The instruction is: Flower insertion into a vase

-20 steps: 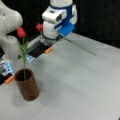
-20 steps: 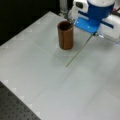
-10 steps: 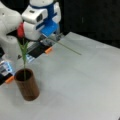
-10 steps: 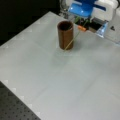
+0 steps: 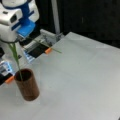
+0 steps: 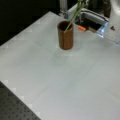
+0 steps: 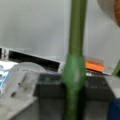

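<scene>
Closed on the stem [image 5: 15, 58], the gripper [image 5: 11, 40], high at a front view's top left, behind the vase [image 5: 27, 85]

Seen from the wrist, green stem [image 7: 75, 50] running straight up the middle, pinched between dark fingers [image 7: 47, 87] at a thicker node; probably gripped there for a firmer hold and to keep the stalk from swinging

Lower end of another stem already inside the vase mouth, down against the inner wall in both front views; upper part leaning away from the vase toward the gripper, but standing loose rather than held. Held stem not yet let go, judging by the clamped fingers. No bloom to be seen; presumably hidden by the gripper

Vase [image 6: 65, 35] upright on the grey table [image 6: 62, 82], near the far edge and just beside a tray [image 6: 92, 18] with an orange tab [image 6: 81, 28]; close to the supply, which keeps the carry short

The held stem [image 5: 46, 45] reaching out over the tray edge, right by the gripper in a front view
</scene>
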